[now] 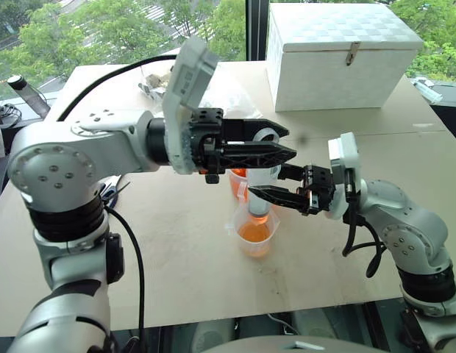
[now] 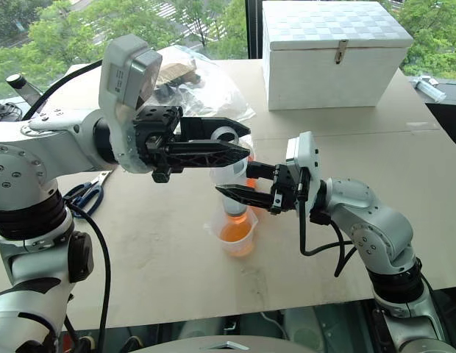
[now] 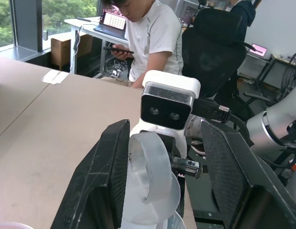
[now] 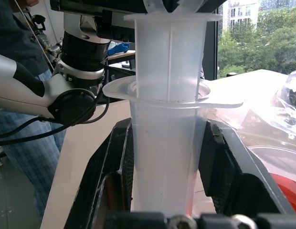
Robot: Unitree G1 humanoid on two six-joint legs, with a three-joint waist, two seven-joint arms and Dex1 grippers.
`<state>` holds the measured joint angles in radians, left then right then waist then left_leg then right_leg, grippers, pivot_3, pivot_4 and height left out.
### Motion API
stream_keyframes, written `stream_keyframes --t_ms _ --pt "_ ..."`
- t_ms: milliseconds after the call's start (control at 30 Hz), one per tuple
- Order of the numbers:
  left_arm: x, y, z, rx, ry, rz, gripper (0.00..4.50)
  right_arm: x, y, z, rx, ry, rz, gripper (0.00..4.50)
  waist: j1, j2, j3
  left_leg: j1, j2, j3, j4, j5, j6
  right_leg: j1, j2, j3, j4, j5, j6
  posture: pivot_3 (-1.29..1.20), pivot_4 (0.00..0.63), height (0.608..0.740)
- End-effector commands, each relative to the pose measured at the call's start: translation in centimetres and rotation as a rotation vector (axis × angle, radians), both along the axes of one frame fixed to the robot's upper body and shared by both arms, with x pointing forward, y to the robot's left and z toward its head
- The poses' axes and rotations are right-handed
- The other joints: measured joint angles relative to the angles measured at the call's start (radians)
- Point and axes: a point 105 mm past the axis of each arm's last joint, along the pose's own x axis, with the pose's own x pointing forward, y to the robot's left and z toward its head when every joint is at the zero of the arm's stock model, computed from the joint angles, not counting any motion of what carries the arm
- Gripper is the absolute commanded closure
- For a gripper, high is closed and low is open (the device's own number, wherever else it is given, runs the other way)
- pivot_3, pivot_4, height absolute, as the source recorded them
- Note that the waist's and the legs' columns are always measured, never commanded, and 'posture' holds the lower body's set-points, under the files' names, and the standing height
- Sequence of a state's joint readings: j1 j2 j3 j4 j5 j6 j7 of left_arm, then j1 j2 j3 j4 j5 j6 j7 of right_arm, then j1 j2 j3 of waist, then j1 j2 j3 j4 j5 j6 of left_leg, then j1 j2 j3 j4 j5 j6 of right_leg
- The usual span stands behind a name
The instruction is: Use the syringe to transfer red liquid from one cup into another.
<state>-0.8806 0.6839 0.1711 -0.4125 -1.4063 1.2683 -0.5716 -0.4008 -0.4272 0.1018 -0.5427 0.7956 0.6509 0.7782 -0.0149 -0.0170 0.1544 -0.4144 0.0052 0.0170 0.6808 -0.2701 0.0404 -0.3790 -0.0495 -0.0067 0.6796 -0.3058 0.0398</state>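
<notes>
1. No brand or label is reading clearly on any item.
2. The right gripper (image 2: 239, 194) is pointing left, level, fingers clamped on the syringe (image 4: 167, 119) barrel, holding it upright over the smaller cup (image 1: 255, 234) of red liquid (image 1: 254, 232).
3. The left gripper (image 1: 276, 143) is reaching right, its fingers (image 3: 102, 181) parted around the plunger ring (image 3: 150, 179).
4. The beaker (image 1: 238, 180) is standing just behind on the tan table (image 1: 176, 257); a white box (image 1: 342, 55) is sitting by the window.

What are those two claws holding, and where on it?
The right tool clamps the syringe around its barrel; the left tool straddles the plunger ring on top.
</notes>
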Motion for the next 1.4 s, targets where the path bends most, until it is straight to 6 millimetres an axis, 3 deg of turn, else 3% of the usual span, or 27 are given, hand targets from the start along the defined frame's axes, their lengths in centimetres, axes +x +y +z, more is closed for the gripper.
stream_keyframes --t_ms 33,100,133,533,1033,1400 --pt "-0.7 0.1 0.4 -0.001 -0.014 -0.016 3.23 -0.4 -0.2 0.9 0.03 -0.041 0.006 3.06 0.0 0.0 0.0 0.0 0.0 0.0 0.0 0.0 0.0 0.0 0.0 0.0 0.0 0.0 0.0 0.0 0.15 0.74" --pt "-0.8 0.1 0.3 0.002 -0.005 -0.018 4.2 -0.4 -0.2 1.0 0.031 -0.042 0.007 3.06 0.0 0.0 0.0 0.0 0.0 0.0 0.0 0.0 0.0 0.0 0.0 0.0 0.0 0.0 0.0 0.0 0.15 0.74" --pt "-0.8 0.1 0.2 0.006 -0.003 -0.018 4.36 -0.4 -0.1 1.0 0.032 -0.041 0.008 3.06 0.0 0.0 0.0 0.0 0.0 0.0 0.0 0.0 0.0 0.0 0.0 0.0 0.0 0.0 0.0 0.0 0.15 0.74" --pt "-1.2 0.1 -0.5 0.029 0.033 -0.042 4.36 -0.7 0.0 1.1 0.032 -0.032 0.036 3.06 0.001 0.0 0.0 0.0 0.0 0.0 0.0 0.0 0.0 0.0 0.0 0.0 0.0 0.0 0.0 0.0 0.15 0.74" --pt "-1.8 0.7 -3.7 0.067 0.152 -0.081 4.36 -0.4 0.0 3.1 0.086 -0.075 0.034 3.06 0.001 0.0 0.0 0.0 0.0 0.0 0.0 0.0 0.0 0.0 0.0 0.0 0.0 0.0 0.0 0.0 0.15 0.74" --pt "-1.8 0.6 -3.5 0.046 0.147 -0.1 4.36 -0.3 0.2 4.2 0.126 -0.073 0.028 3.06 0.001 0.0 0.0 0.0 0.0 0.0 0.0 0.0 0.0 0.0 0.0 0.0 0.0 0.0 0.0 0.0 0.15 0.74"
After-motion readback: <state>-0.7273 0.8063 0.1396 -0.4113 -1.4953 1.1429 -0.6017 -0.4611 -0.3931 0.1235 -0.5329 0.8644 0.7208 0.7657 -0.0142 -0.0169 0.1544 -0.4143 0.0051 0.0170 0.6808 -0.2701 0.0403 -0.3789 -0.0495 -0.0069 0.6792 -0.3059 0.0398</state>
